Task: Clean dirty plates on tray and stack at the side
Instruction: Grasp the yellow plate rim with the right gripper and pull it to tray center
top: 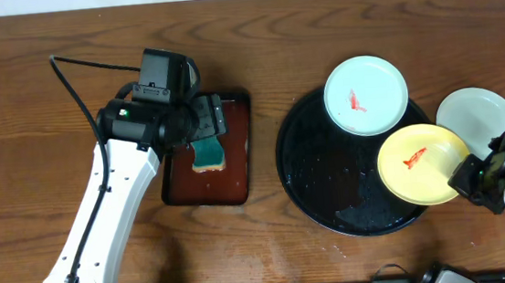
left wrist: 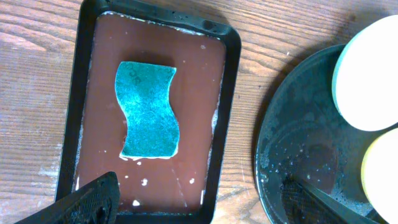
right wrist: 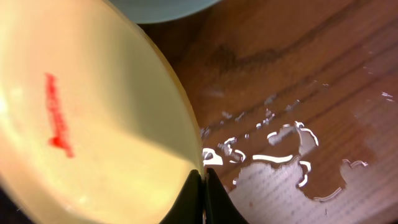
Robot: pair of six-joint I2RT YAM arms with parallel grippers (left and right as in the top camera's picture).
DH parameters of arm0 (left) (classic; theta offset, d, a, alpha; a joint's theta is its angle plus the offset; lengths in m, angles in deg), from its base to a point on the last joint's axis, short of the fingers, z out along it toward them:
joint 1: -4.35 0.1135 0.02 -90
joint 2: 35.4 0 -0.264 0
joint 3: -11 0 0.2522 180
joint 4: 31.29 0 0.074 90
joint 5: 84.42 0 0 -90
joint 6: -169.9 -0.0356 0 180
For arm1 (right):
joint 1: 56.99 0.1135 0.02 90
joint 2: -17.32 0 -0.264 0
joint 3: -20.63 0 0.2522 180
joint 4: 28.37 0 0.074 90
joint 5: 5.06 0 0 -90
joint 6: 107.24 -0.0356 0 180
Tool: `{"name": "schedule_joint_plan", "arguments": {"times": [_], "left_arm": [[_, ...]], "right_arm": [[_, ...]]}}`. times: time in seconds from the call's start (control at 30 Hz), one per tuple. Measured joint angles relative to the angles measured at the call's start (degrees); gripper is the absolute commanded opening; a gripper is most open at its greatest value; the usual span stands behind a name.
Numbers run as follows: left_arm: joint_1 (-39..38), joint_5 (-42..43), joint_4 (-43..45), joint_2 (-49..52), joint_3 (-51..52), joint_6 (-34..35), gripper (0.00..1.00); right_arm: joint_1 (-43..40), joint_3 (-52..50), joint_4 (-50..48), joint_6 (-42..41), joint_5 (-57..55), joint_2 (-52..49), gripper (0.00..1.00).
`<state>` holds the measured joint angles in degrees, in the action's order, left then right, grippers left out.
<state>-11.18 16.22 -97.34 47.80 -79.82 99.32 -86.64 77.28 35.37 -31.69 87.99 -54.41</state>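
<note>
The black round tray [top: 314, 168] holds a white plate [top: 366, 95] with a red smear at its far edge. A pale yellow plate [top: 422, 164] with a red smear overlaps the tray's right rim. My right gripper [top: 465, 176] is shut on the yellow plate's rim; in the right wrist view the fingers [right wrist: 203, 186] pinch its edge [right wrist: 93, 118]. A second white plate [top: 475, 116] lies on the table to the right. My left gripper [left wrist: 199, 199] is open above the reddish-brown tray [left wrist: 99, 124], near a teal sponge [left wrist: 148, 109].
The rectangular reddish-brown tray [top: 240, 161] sits left of the black tray and holds the sponge [top: 208, 153]. Water puddles [right wrist: 280, 155] lie on the wooden table by the yellow plate. The black tray's surface [left wrist: 298, 143] is wet.
</note>
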Motion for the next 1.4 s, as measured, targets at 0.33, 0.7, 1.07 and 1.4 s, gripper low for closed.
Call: {"name": "schedule_joint_plan", "arguments": {"times": [0.33,0.7,1.07,1.4], "left_arm": [[0.0,0.0,0.02,0.0,0.0,0.0,0.83],[0.0,-0.02,0.02,0.0,0.0,0.0,0.84],[0.0,0.0,0.02,0.0,0.0,0.0,0.83],[-0.07,-1.9,1.84,0.39,0.5,-0.87,0.74]], "right_arm": [[7.54,0.9,1.01,1.18,9.84,9.31,0.01],[25.22,-15.04,-23.8,2.1,13.42,1.77,0.01],[25.4,-0.87,-9.46,8.83,13.03,0.15,0.38],[25.4,12.72,-1.01,11.72,20.24,0.7,0.37]]}}
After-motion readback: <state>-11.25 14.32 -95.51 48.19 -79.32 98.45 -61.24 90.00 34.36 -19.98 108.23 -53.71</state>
